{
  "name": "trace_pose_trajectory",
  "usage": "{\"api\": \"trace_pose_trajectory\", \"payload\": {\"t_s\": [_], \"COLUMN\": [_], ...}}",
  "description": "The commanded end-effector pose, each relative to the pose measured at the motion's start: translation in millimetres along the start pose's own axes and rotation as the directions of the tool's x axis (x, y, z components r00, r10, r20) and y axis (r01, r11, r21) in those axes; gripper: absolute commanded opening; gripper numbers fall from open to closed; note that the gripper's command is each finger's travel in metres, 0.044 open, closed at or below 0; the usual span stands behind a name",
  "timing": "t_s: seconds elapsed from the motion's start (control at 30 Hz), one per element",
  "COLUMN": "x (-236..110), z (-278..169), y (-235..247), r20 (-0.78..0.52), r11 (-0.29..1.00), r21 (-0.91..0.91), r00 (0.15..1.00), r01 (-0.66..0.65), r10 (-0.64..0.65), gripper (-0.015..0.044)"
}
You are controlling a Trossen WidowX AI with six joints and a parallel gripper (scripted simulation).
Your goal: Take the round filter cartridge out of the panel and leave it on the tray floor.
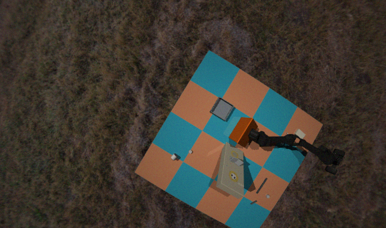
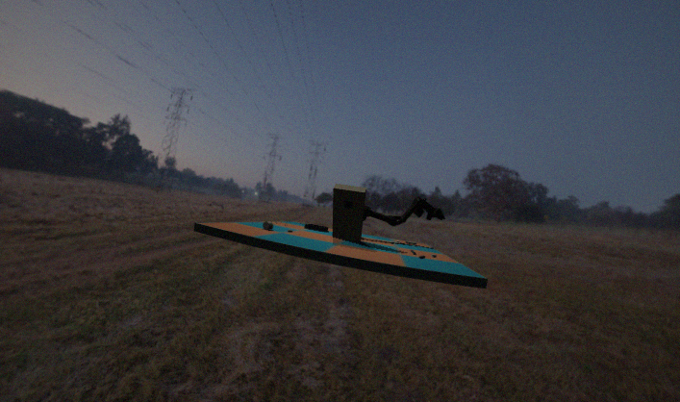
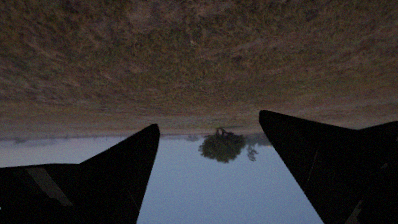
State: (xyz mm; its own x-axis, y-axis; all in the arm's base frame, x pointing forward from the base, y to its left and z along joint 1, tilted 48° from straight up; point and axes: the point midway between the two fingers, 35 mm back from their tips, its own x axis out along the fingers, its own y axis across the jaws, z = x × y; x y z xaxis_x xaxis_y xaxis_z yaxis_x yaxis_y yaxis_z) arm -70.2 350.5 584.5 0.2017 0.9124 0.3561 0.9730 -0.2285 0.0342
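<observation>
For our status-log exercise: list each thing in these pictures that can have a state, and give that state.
gripper: open, nothing between the fingers.
filter cartridge: seated in the face of the service panel, not taken out.
tray: upright on the checkered board, no cartridge in it.

Checkered platform (image 2: 262, 238) on dusky field

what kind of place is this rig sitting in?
Looks like an open field at dusk: dry grass all around the checkered platform, power pylons and trees on the horizon, dim sky.
</observation>
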Motion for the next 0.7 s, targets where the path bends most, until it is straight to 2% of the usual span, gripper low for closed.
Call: {"api": "trace_pose_trajectory", "payload": {"t_s": [0.0, 0.13, 0.37, 0.67], "x": [-0.4, -12.2, -59.3, -150.6], "z": [-1.1, -26.6, -92.7, -153.1], "y": [0.8, 20.5, 82.8, 175.7], "r20": [-0.003, -0.080, -0.281, -0.461], "r11": [1.000, 0.997, 0.952, 0.788], "r21": [0.003, 0.067, 0.283, 0.611], "r00": [1.000, 0.996, 0.940, 0.779], "r01": [-0.002, -0.040, -0.113, -0.068], "r10": [0.002, 0.046, 0.195, 0.425], "gripper": [0.0374, 0.0269, 0.0092, 0.0092]}}
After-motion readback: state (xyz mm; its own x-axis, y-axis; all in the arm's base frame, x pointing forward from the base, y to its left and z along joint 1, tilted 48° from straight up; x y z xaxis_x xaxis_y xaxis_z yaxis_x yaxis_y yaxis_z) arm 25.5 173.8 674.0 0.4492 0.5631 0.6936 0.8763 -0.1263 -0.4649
